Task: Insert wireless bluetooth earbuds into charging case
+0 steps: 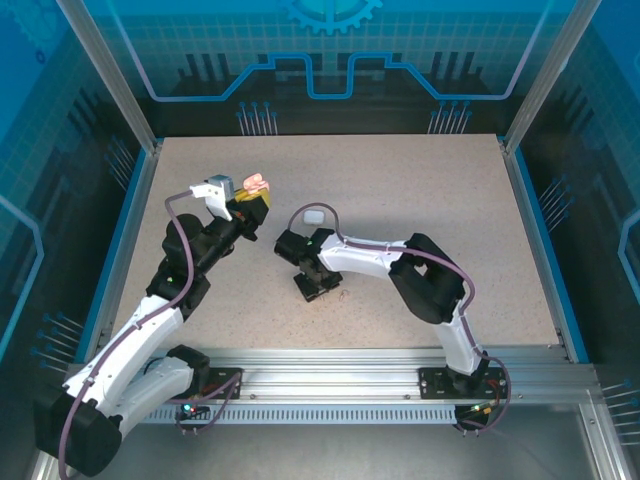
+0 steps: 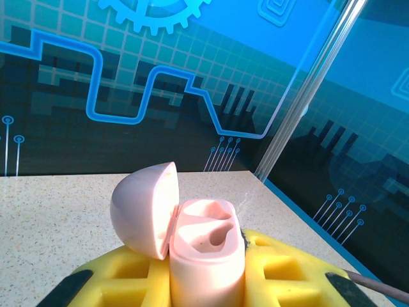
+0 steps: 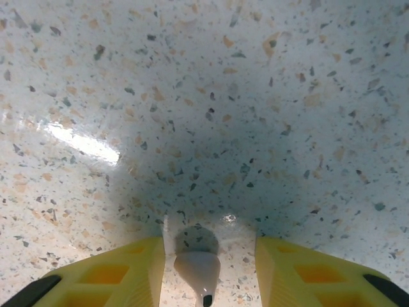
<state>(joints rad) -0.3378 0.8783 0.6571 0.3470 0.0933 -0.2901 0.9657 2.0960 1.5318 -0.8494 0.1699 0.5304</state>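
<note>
Left gripper (image 2: 204,289) is clamping the pink case (image 2: 208,265), lid (image 2: 144,208) standing open.
Right of that case, right gripper (image 3: 209,249) is straddling a pale earbud (image 3: 197,267), fingers (image 3: 121,275) apart; bare table (image 3: 204,96) is stretching ahead.

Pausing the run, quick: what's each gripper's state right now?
Left gripper: closed on the open pale pink plastic charging case, lid flipped back.
Right gripper: open, straddling a pale stemmed earbud lying on the speckled table.

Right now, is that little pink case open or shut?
Open. The pink case has its lid tipped back on the hinge to the left, and the two wells inside look empty.
</note>
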